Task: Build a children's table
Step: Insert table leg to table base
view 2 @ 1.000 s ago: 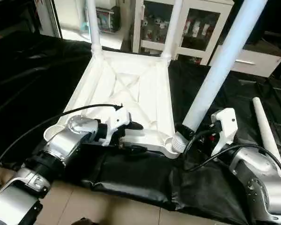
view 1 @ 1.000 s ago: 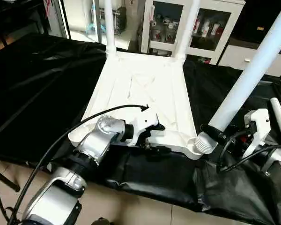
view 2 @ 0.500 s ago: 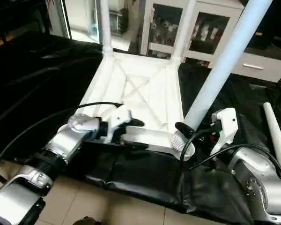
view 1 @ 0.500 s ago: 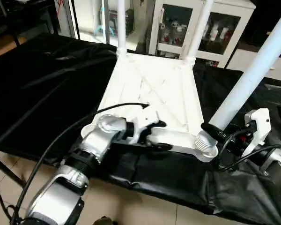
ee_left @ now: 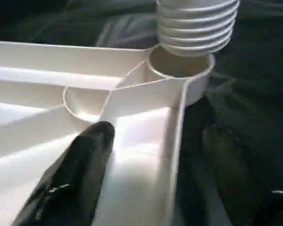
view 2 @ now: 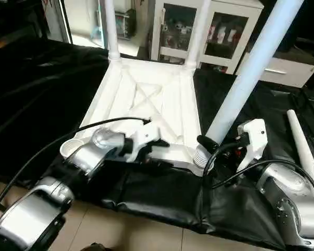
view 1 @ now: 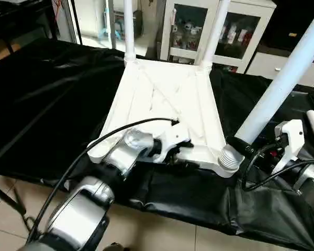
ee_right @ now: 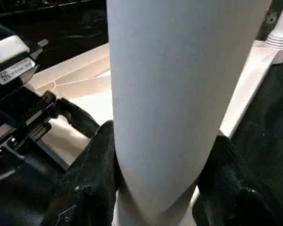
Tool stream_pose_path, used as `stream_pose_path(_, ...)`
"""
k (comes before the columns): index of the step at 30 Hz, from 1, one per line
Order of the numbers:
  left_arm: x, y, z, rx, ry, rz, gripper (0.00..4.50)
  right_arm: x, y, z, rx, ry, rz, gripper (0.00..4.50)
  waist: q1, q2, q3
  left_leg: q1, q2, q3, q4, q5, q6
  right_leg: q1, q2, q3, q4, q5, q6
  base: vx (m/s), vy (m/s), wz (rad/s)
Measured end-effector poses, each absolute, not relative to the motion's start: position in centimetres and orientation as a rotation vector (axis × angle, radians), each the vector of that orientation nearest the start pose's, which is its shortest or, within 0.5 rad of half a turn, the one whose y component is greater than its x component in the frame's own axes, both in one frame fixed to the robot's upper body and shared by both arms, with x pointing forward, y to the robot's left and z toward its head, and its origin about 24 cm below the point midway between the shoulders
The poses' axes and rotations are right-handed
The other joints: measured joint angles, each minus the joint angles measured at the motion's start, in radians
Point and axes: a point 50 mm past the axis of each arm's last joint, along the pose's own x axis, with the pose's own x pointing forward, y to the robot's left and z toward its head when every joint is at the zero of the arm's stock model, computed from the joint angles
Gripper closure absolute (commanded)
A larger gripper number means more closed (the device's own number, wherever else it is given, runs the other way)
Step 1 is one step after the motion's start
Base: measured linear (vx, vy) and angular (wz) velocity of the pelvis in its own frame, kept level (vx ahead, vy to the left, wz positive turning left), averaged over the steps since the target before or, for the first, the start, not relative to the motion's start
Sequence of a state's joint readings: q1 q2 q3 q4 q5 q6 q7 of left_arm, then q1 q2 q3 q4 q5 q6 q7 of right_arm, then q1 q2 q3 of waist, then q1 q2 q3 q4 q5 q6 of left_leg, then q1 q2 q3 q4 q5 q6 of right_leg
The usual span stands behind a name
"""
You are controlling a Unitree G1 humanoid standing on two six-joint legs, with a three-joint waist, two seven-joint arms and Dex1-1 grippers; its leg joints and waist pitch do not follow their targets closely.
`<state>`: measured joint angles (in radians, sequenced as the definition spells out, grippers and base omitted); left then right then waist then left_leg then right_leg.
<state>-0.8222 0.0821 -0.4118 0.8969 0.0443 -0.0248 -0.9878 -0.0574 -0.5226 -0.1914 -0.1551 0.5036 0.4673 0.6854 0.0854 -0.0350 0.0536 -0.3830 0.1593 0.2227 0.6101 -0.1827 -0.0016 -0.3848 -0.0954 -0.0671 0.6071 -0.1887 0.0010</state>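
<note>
Clearly the third leg is the step in hand. The tabletop (view 1: 165, 99) lies upside down on the black sheet (view 1: 47, 99), its X-braced underside up, and two legs already stand upright in the far corner sockets: the far-left leg (view 1: 129, 29) and the far-right leg (view 1: 215, 31). The right gripper (view 2: 218, 142) is clamped around the lower end of a third leg (view 1: 282, 83), one black finger on each side of the tube in the right wrist view. That leg leans up and away to the right, and its threaded end (ee_left: 197, 26) sits at the mouth of the near-right socket (ee_left: 179, 66), tilted rather than square to it; whether the threads have caught I cannot tell.

The left gripper (view 1: 182, 155) straddles the near rim of the tabletop, one finger (ee_left: 78, 165) lying on the ribbed surface inside and the other below the edge. It is not yet pinching the rim, just bracketing it. The near-left socket (view 2: 72, 148) is empty, and a fourth leg (view 2: 302, 151) lies on the sheet at the far right.

Next, I judge, the leg must be brought upright over the socket, then turned while the left gripper keeps the tabletop from sliding.
</note>
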Motion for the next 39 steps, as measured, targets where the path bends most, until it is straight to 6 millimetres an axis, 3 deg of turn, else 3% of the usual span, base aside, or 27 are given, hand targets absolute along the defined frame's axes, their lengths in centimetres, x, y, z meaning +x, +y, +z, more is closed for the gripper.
stream_pose_path(2,33.2,3.0,5.5,0.445,0.339,-1.398,1.59,25.0,-23.2,9.7,0.048,0.179,0.602,2.64,0.000,0.000,0.000,0.000,0.000,0.000,-0.002,0.000,0.001,-0.001,0.000,0.000,0.000,0.003,-0.002,0.000,0.000,0.00)
stream_pose_path(6,33.0,2.8,5.0,0.443,0.389,-1.439,1.67,25.0,-23.5,9.9,0.042,0.177,0.595,2.64,0.003,0.001,0.000,-0.001,0.000,0.000,-0.006,0.000,0.000,-0.003,0.000,-0.001,0.000,0.003,0.000,0.000,0.000,0.00)
stream_pose_path(8,32.9,2.6,5.0,0.442,0.393,-1.457,2.02,25.0,-23.5,9.9,0.041,0.174,0.593,2.64,0.005,0.002,-0.001,-0.001,0.000,0.000,-0.007,0.000,0.000,-0.003,0.000,-0.001,0.000,0.002,0.000,0.000,0.000,0.00)
stream_pose_path(18,32.9,1.7,5.0,0.470,0.335,-1.418,2.04,24.7,-23.8,9.7,0.043,0.179,0.581,2.64,0.000,0.002,-0.001,0.000,0.000,0.000,-0.006,0.000,0.000,-0.003,0.001,0.000,0.000,0.003,0.000,0.000,0.000,0.00)
stream_pose_path(20,33.0,1.8,5.0,0.473,0.332,-1.399,2.04,24.7,-23.8,9.7,0.044,0.180,0.581,2.64,-0.008,0.006,-0.001,0.000,0.004,-0.003,-0.006,0.000,0.000,0.000,0.005,-0.003,-0.004,0.004,-0.002,0.000,0.000,0.00)
stream_pose_path(22,33.2,2.1,4.9,0.471,0.338,-1.380,2.04,24.7,-23.7,9.8,0.042,0.176,0.583,2.64,-0.022,0.017,-0.001,0.000,0.015,-0.013,-0.007,0.001,-0.002,0.010,0.014,-0.016,-0.016,0.009,-0.013,0.000,0.000,0.00)
stream_pose_path(25,33.5,2.5,4.9,0.461,0.350,-1.356,2.04,24.7,-23.5,10.1,0.034,0.165,0.590,2.64,-0.044,0.018,-0.001,-0.001,0.025,-0.014,-0.010,0.005,-0.009,0.009,0.018,-0.030,-0.012,0.006,-0.017,0.007,-0.070,0.08)
stream_pose_path(28,33.3,2.1,5.1,0.452,0.343,-1.392,2.04,24.5,-23.9,9.9,0.037,0.171,0.567,2.64,-0.031,0.017,-0.001,-0.007,0.021,-0.019,-0.018,0.005,-0.008,0.001,0.018,-0.032,-0.010,0.002,-0.007,-0.005,-0.045,-0.02)
stream_pose_path(31,33.2,2.3,5.3,0.449,0.345,-1.436,2.04,24.5,-23.9,9.9,0.037,0.170,0.567,2.64,-0.023,0.019,-0.002,-0.003,0.019,-0.029,-0.018,0.009,-0.016,0.001,0.018,-0.036,-0.012,0.002,-0.007,0.004,-0.007,-0.13)
stream_pose_path(36,33.4,3.4,5.2,0.455,0.383,-1.437,2.42,24.5,-23.9,9.9,0.037,0.170,0.568,2.64,-0.017,0.018,-0.002,-0.002,0.012,-0.024,-0.018,0.009,-0.016,0.000,0.010,-0.033,-0.014,0.007,-0.014,0.000,0.000,0.00)
stream_pose_path(39,33.6,3.9,5.2,0.473,0.391,-1.412,2.79,24.5,-23.9,9.9,0.037,0.170,0.570,2.64,-0.005,0.019,-0.002,-0.002,0.009,-0.021,-0.018,0.007,-0.013,0.000,0.005,-0.032,-0.014,0.007,-0.014,0.000,0.000,0.00)
